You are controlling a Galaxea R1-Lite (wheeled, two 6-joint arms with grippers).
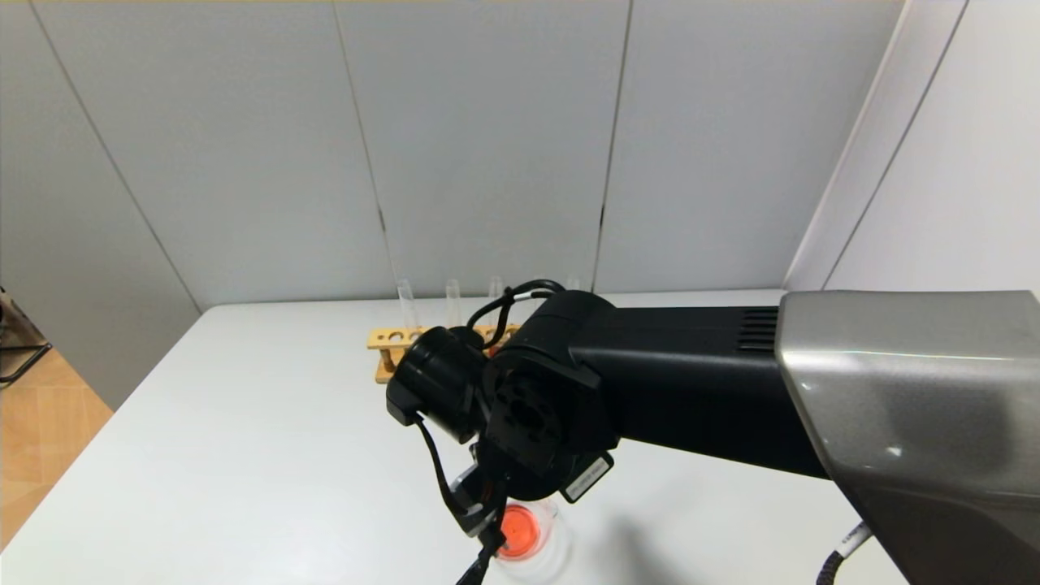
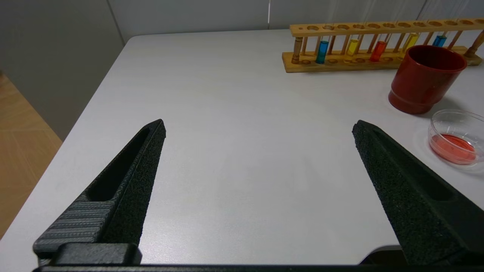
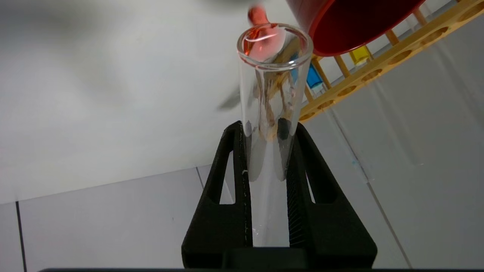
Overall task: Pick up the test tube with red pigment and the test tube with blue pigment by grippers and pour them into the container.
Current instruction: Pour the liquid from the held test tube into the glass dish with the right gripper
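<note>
My right gripper [image 3: 268, 126] is shut on the test tube with red pigment [image 3: 274, 87], a clear glass tube tipped mouth-down, with red liquid at its lip. In the head view this gripper [image 1: 481, 520] hangs just above the container [image 1: 536, 540], a low clear cup holding red liquid [image 2: 453, 147]. The test tube with blue pigment [image 2: 322, 51] stands in the wooden rack [image 2: 378, 28]. My left gripper [image 2: 259, 126] hovers open over bare table, well to the left of the container, nothing between its fingers.
A dark red cup [image 2: 425, 79] stands between the rack and the container. The rack also holds yellow tubes [image 2: 352, 46], an orange-red tube [image 2: 378, 51] and a second blue one [image 2: 438, 40]. The white table [image 2: 234, 113] ends at its left edge, with floor beyond.
</note>
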